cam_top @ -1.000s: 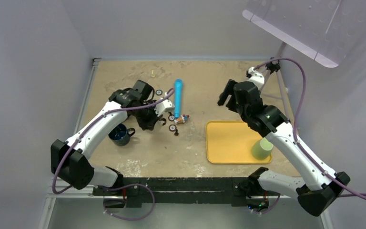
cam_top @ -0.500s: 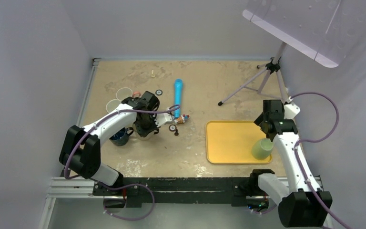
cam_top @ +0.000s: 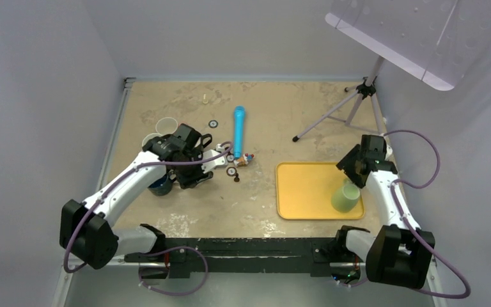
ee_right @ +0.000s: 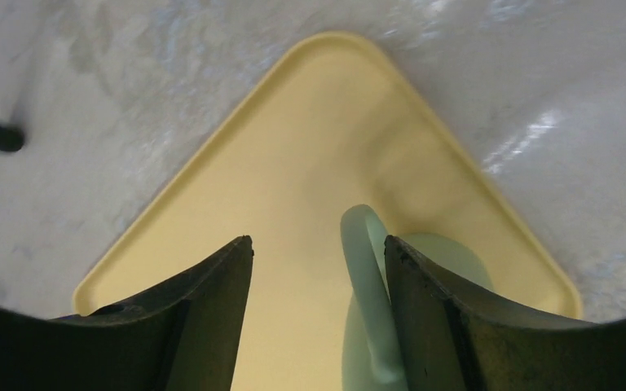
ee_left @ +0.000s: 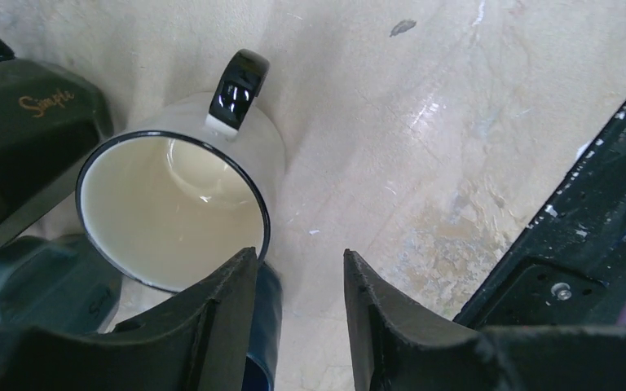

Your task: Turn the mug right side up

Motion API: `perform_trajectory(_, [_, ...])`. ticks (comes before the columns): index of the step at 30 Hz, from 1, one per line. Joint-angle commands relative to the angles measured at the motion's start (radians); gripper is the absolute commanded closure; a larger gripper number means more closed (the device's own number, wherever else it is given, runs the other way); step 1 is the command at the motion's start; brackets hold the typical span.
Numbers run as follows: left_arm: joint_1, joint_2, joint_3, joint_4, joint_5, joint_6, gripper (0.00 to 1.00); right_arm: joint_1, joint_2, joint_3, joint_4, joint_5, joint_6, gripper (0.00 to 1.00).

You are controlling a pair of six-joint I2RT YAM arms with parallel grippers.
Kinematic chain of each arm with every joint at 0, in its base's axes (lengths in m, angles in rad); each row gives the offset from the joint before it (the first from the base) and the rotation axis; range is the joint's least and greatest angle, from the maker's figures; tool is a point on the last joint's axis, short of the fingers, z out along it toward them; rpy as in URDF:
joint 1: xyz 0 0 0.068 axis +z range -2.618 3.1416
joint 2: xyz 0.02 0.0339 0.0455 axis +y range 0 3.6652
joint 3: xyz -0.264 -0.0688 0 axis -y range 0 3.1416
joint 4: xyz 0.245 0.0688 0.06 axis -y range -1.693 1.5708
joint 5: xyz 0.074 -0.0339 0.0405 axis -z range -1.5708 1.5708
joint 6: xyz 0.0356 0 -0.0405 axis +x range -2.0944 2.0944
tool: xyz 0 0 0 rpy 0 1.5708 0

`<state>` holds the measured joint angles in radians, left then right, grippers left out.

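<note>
Right claw, open and empty astride the handle of the green mug by the desk's right edge, could topple it if closing off-centre.

The right wrist view's bottom edge cuts off the green mug; you see only its handle and some wall. From above, your left arm covers most of the dark blue mug. The bits beside the blue tube include dark round discs and a small toy.

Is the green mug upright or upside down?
Upside down, apparently: the green mug on the yellow tray shows a flat closed top, no opening.
</note>
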<state>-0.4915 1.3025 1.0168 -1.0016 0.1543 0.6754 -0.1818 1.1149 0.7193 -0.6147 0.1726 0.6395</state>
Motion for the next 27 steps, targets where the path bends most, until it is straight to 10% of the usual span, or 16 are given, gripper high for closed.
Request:
perform_trajectory(1, [0.003,-0.086,0.013,-0.052,0.049,0.017,0.52,0.076,-0.057,-0.051,0.149,-0.295,-0.034,0.37])
perform_trajectory(9, [0.002,-0.130,0.030,-0.086,0.062,0.015,0.52,0.440,0.075,0.172,-0.008,-0.234,-0.116,0.36])
perform_trajectory(16, [0.003,-0.135,0.024,-0.085,0.076,0.017,0.52,0.486,0.155,0.377,-0.305,0.104,-0.252,0.23])
perform_trajectory(27, [0.002,-0.142,0.022,-0.087,0.072,0.035,0.52,0.543,0.509,0.513,-0.484,0.126,-0.297,0.23])
